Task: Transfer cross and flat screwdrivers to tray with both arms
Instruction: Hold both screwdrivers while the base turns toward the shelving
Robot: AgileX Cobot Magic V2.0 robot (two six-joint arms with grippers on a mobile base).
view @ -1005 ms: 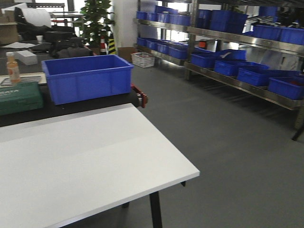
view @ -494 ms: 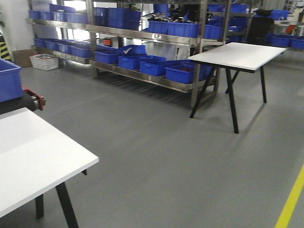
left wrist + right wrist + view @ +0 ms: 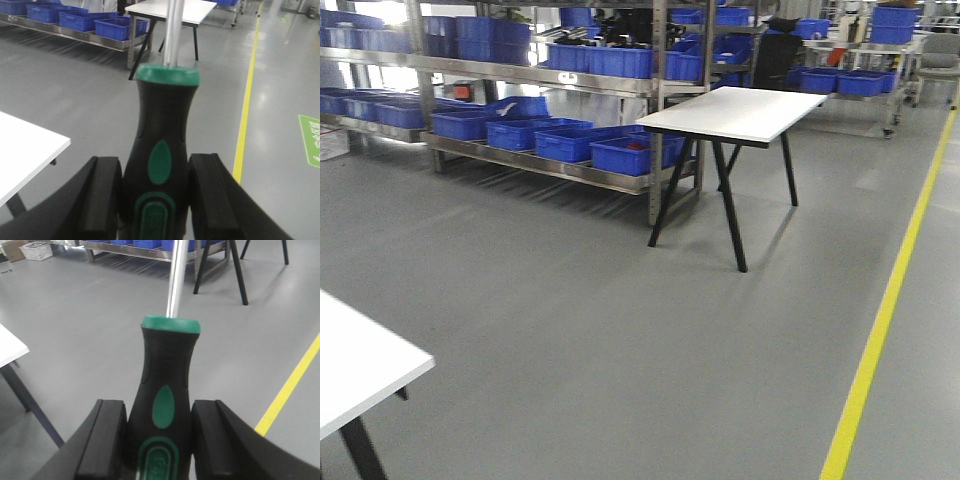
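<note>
1. Gripping the fat lower end of a handle, the left gripper [image 3: 156, 205] has its two black fingers [image 3: 104, 197] closed in on the left-hand screwdriver [image 3: 162, 125], one pad on each side and spread no wider than the handle. Contact seems firm, though it sits at the very bottom edge of the view.
2. The right gripper [image 3: 159, 440] does the same: its fingers [image 3: 107, 437] pinch the right-hand screwdriver [image 3: 167, 370] at the matching low spot.
3. Each handle is black with green inlays and a green collar, and each bright shaft runs straight away from the wrist past the top edge. Holding the thick butt with the shaft in line with the fingers likely keeps the tool from swivelling in transit.
4. Neither tip is in frame, so cross and flat cannot be told apart.
5. Both tools hang in the air over grey floor, resting on nothing. A white table corner [image 3: 360, 360] lies low on the left.
6. The tray shows in no view. Farther off stand a second white table [image 3: 740, 110], steel shelving [image 3: 570, 80] with blue bins [image 3: 565, 140], and a yellow floor line [image 3: 880, 320].
7. Pickup looks complete; reaching the tray and setting both down remains.
</note>
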